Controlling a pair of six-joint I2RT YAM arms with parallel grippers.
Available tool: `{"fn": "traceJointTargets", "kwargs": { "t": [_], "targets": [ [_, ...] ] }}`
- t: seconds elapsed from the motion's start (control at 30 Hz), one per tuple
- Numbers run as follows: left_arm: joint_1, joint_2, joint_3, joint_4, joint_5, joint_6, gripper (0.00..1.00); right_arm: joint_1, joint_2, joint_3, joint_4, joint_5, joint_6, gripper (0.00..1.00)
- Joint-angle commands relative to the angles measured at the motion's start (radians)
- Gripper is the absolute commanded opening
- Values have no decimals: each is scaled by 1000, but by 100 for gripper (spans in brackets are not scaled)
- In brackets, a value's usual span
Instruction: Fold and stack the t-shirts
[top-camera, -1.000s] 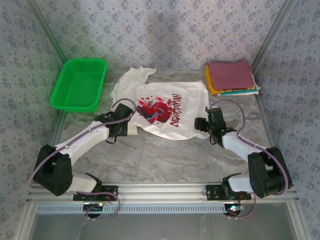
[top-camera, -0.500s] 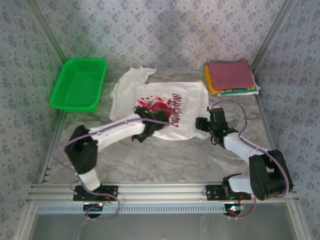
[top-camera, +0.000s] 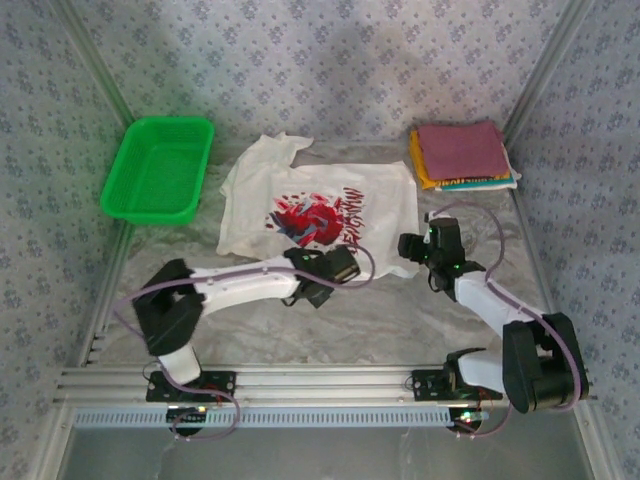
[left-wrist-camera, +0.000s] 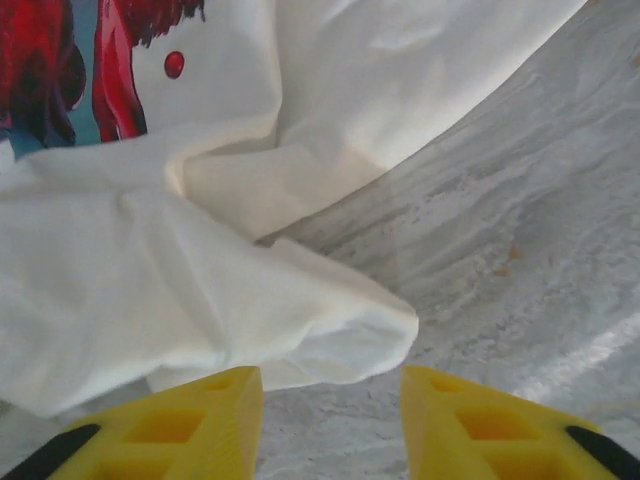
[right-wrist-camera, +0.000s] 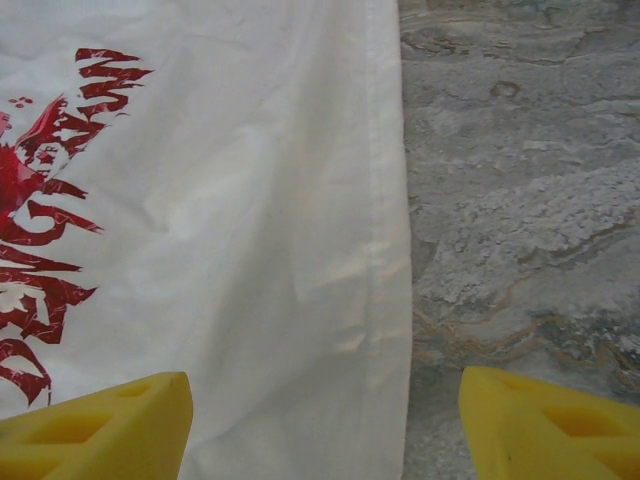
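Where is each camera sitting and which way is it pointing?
Top external: above and behind the bases, looking down at the table, white t-shirt, green basket, folded stack; left arm and right arm show.
Left wrist: on the left arm, facing a bunched shirt edge past the left gripper.
Right wrist: facing the shirt's hemmed edge and lettering past the right gripper.
Shared: all three see the white t-shirt on the table.

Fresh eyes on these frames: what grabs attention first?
The white t-shirt with its red-and-black graphic lies spread mid-table, its near edge bunched in front of the open left gripper, the open right gripper over its right edge. A green basket sits far left, and a folded stack topped in maroon far right.
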Motion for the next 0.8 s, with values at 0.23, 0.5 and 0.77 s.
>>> {"fn": "traceJointTargets", "kwargs": {
  "t": [0.23,0.5,0.77],
  "targets": [
    [412,-453,-420,293,308,-270,38,6,-13,8,-4,-36,-3,73],
    [571,-345,-497,409,524,-266,40,142,-18,49,-11,-26,-82,73],
    [586,-211,-458,497,524,-237,44,148,-9,56,-15,-20,-78,73]
  ]
}}
